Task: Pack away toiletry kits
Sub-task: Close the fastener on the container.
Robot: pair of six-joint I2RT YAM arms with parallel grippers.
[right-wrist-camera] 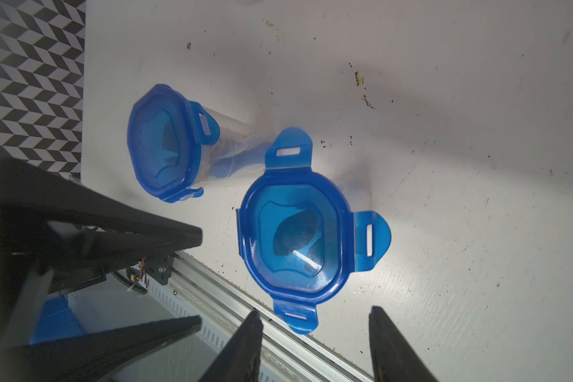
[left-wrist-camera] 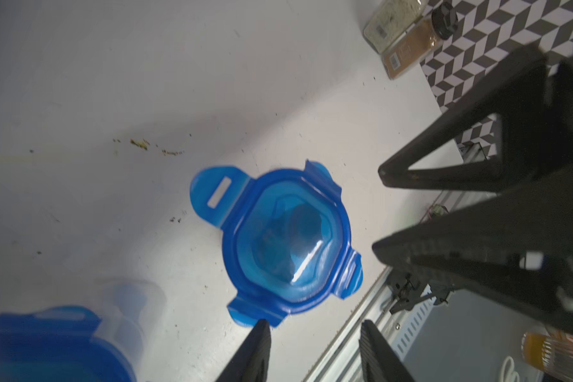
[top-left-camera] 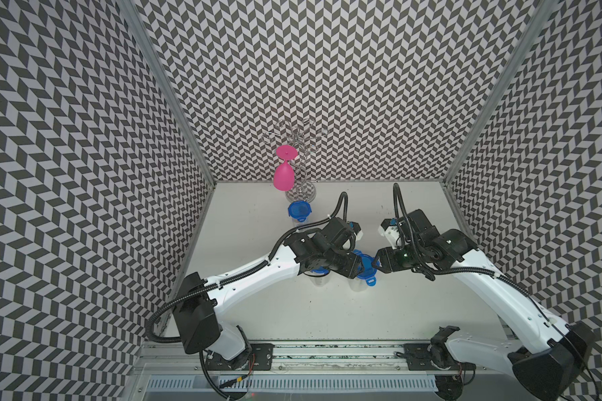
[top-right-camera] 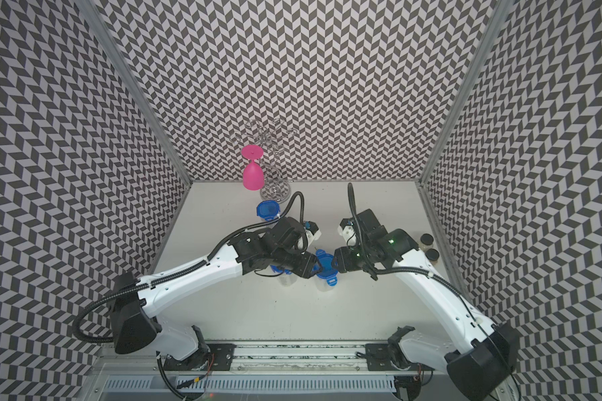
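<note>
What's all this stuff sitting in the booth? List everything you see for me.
wire rack: one, silver, back of the table.
goblet: one, pink, hanging upside down on the wire rack.
clear jars: three, blue clip lids; one in front of the wire rack, two mid-table.
spice jars: two, black caps, by the right wall.
table: one, white.
left gripper: one, black, open, beside a mid-table jar.
right gripper: one, black, open, opposite it.

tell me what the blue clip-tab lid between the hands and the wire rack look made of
Blue clip-tab lid: likely translucent glossy plastic; light glints off it and dim shapes show through. Silver wire rack: probably polished metal, thin bent shiny wire.
</note>
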